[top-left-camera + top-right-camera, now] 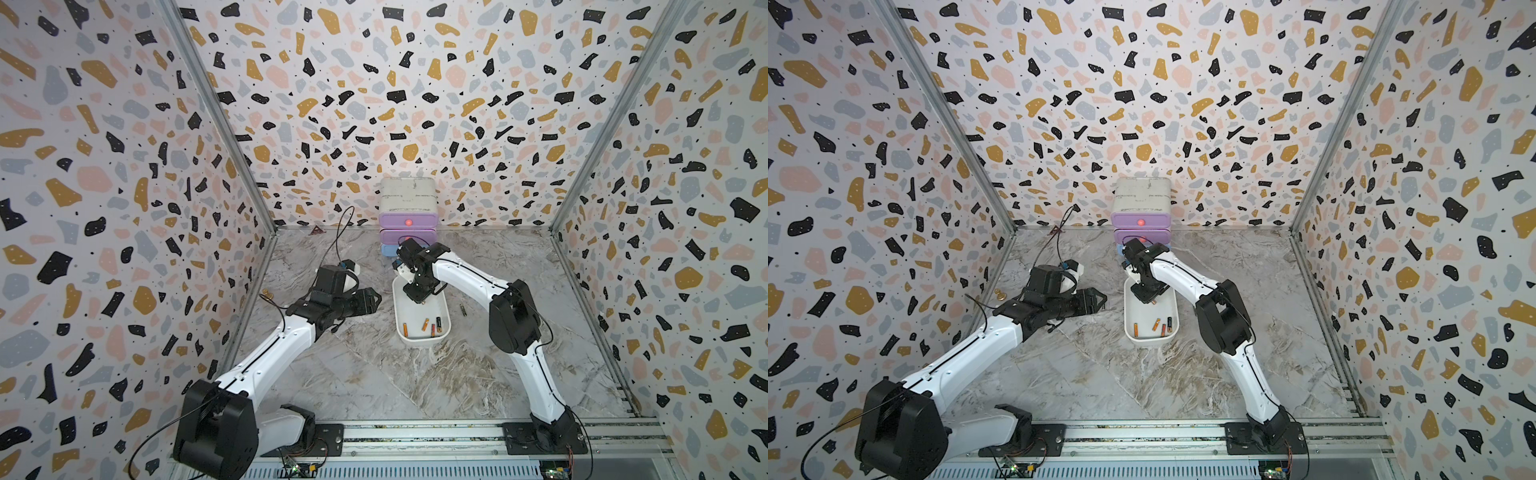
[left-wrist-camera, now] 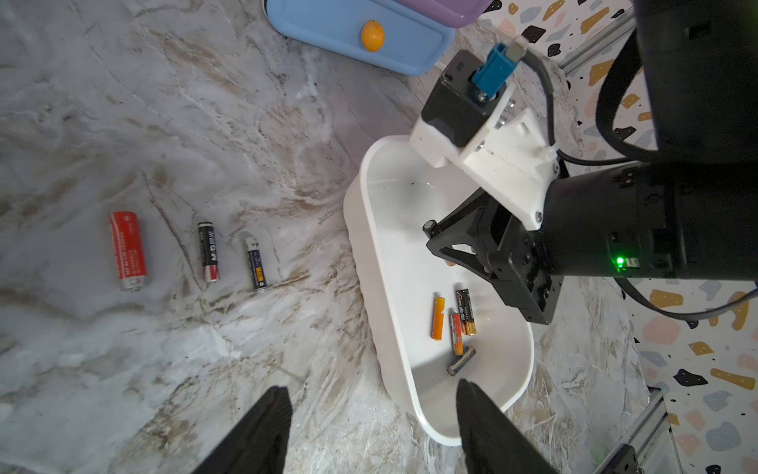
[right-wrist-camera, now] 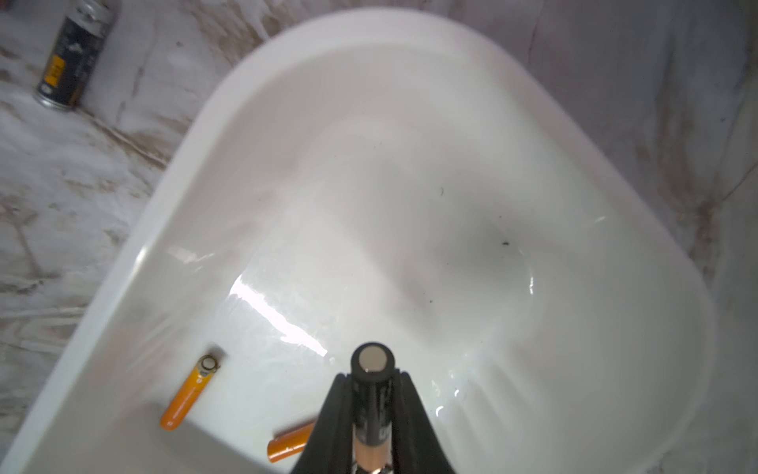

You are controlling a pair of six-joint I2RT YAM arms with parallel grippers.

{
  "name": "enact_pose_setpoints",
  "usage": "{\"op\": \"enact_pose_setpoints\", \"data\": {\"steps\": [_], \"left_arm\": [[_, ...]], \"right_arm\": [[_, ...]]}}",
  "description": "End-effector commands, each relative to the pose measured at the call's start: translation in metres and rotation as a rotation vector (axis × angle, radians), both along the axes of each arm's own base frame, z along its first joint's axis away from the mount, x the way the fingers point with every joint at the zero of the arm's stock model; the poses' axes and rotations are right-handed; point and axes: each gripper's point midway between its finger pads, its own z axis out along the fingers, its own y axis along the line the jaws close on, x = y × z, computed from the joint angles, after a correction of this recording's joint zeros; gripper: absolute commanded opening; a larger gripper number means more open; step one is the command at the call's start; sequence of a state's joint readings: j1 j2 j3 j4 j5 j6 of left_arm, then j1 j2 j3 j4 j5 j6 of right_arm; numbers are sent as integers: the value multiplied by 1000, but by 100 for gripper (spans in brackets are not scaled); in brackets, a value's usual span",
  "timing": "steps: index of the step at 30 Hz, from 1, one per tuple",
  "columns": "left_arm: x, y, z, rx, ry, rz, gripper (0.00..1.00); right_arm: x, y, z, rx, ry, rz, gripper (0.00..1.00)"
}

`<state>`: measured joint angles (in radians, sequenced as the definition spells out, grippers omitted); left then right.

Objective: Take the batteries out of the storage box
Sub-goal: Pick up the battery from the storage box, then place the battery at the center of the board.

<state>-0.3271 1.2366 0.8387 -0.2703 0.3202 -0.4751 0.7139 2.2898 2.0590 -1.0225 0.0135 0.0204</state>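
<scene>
Fingertips [image 3: 338, 394] of your right end effector [image 3: 371, 381] are pinching a black-and-copper battery [image 3: 372, 363] over the storage box [image 3: 410, 123]. Two orange batteries [image 3: 186, 394] lie in the box beside it. Your left end effector [image 2: 369, 385] is spread, nothing between. Past it, three more batteries [image 2: 208, 252] sit on the table [image 2: 246, 123].
</scene>
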Motion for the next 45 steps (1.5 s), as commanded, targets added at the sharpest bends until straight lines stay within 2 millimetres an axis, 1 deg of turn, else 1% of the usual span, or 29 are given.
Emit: {"op": "enact_pose_setpoints", "data": {"steps": [1,4,6,9,12,14,16,17,19,21,22,24,27,30,34,41,42,45], "left_arm": [[6,1,20,1,-54,12,68],[6,-2,21,-9,-50,-5,68],[5,-10,26,-34,-56,-49,69],[-1,-30,38,-72,-81,-150,71],[-14,-56,51,-55,-126,-270,73],[-25,-77,59,-51,-161,-357,73],[-35,-96,65,-45,-188,-428,73],[-38,-103,66,-38,-197,-455,73],[-46,-117,70,-30,-222,-507,73],[-50,-124,71,-24,-229,-530,73],[-50,-126,70,-23,-229,-535,73],[-50,-126,66,-12,-221,-535,73],[-49,-120,59,30,-214,-516,74],[-49,-115,53,54,-209,-504,73],[-49,-112,44,73,-193,-498,74],[-46,-112,36,98,-177,-496,74],[-46,-111,35,104,-176,-495,74],[-44,-109,35,123,-176,-488,74]], "right_arm": [[-12,-14,37,47,32,-145,0],[-17,-29,63,58,-7,-189,0],[-21,-41,79,78,-17,-219,1],[-21,-71,98,89,-34,-293,4],[-18,-104,108,70,-60,-351,4],[-14,-131,106,40,-69,-400,5],[-9,-154,96,6,-57,-444,5],[-5,-163,90,-9,-51,-464,5],[0,-184,70,-40,-17,-504,5],[7,-196,52,-62,0,-524,5],[10,-200,45,-67,12,-533,5],[15,-200,31,-68,25,-535,5],[16,-192,11,-33,56,-536,5],[13,-182,-9,8,101,-541,5],[13,-181,-28,11,100,-553,6],[8,-189,-45,-31,108,-560,7],[8,-189,-46,-29,103,-562,8],[7,-190,-47,-23,92,-564,15]]}}
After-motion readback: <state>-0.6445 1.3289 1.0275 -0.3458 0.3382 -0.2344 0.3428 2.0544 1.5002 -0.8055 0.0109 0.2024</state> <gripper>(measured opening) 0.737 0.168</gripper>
